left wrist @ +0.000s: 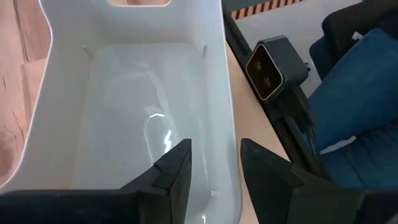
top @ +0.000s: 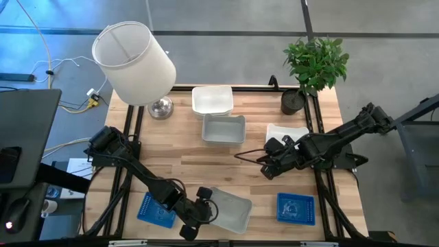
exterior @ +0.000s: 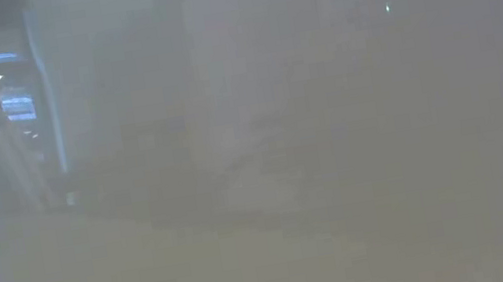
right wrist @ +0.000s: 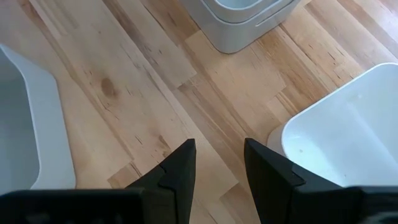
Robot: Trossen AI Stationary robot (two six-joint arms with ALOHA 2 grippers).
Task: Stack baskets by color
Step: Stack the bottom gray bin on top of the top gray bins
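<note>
A pale grey basket (top: 232,210) lies on the table near the front edge and fills the low view (exterior: 263,149). My left gripper (top: 200,211) is open at its left end, one finger (left wrist: 177,171) over the basket's inside and the other (left wrist: 267,171) outside its side wall (left wrist: 227,143). Whether they touch the wall I cannot tell. Two blue baskets (top: 156,210) (top: 295,208) sit at the front left and front right. A white basket (top: 212,100) and a grey one (top: 223,129) stand at the far centre. My right gripper (top: 269,166) hovers open over bare wood (right wrist: 217,168), beside another white basket (top: 287,132).
A big white lampshade (top: 134,62) stands at the far left and a potted plant (top: 312,68) at the far right. The low-view camera (left wrist: 268,68) sits on the table's front rail just beyond the grey basket. Bare wood lies between the centre baskets and the front row.
</note>
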